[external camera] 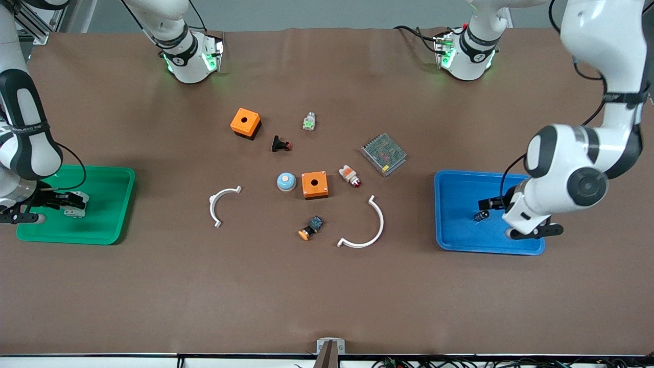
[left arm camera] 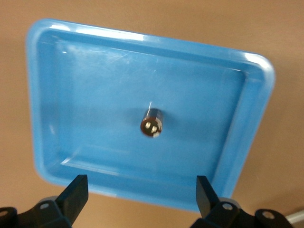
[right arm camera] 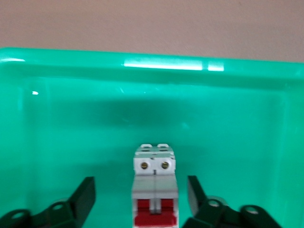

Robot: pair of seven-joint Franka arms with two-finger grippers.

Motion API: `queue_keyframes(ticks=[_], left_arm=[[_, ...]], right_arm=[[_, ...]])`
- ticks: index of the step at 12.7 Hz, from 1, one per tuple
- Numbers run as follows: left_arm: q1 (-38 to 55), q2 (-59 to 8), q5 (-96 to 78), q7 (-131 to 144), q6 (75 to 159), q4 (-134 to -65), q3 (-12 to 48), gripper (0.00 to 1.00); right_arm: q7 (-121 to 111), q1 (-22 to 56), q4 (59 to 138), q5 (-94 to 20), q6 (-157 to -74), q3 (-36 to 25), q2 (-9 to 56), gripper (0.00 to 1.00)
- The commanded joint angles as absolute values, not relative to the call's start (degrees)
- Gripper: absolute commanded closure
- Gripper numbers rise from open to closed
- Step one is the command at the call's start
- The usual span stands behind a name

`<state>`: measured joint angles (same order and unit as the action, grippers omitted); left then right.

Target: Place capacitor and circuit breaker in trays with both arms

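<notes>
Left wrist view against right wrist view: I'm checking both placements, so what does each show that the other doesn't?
Only the left wrist view shows the capacitor lying in the blue tray, apart from the left gripper, whose fingers stand open above it. Only the right wrist view shows the circuit breaker in the green tray, between the open fingers of the right gripper. Both show brown table past a tray's rim.

Legible markings — almost none. The right arm's black joint band (external camera: 29, 127) carries a line of small white lettering, too small to make out. No label, number or brand reads on the green plastic tray (external camera: 115, 204), the blue plastic tray (external camera: 454, 204) or the loose parts.
</notes>
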<state>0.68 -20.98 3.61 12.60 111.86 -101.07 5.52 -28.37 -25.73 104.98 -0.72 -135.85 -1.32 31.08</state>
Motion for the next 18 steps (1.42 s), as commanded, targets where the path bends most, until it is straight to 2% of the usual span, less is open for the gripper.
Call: queue_keyframes(ticks=[1, 5, 8, 10, 15, 18], left_arm=[[-1.04, -12.42, 3.52, 8.81, 107.16, -104.5, 6.15, 0.0], [-3.6, -0.38, -2.54, 5.36, 103.12, -106.96, 6.07, 0.0], [-3.6, 5.44, -3.6, 5.36, 98.19, -103.73, 5.71, 0.0], [-3.69, 5.19, -3.6, 5.27, 91.79, -98.2, 5.45, 0.0], [-3.69, 3.16, -3.08, 6.42, 90.71, -93.96, 5.98, 0.0], [-3.78, 3.16, -3.08, 6.42, 90.79, -93.25, 5.98, 0.0]], right_arm=[[-27.16, -23.83, 96.63, 0.53, -123.62, -1.23, 29.44, 0.0], [-17.72, -16.29, 85.45, 1.31, -108.23, -1.41, 29.36, 0.0], [-6.18, -9.95, 85.25, 1.14, -102.5, -1.14, 26.64, 0.0], [-3.69, -7.39, 85.6, 0.97, -98.98, -0.97, 23.57, 0.0], [-3.43, -1.59, 85.87, 0.35, -90.11, -0.97, 14.26, 0.0], [-3.43, -1.23, 85.26, -0.35, -87.2, -0.7, 12.4, 0.0]])
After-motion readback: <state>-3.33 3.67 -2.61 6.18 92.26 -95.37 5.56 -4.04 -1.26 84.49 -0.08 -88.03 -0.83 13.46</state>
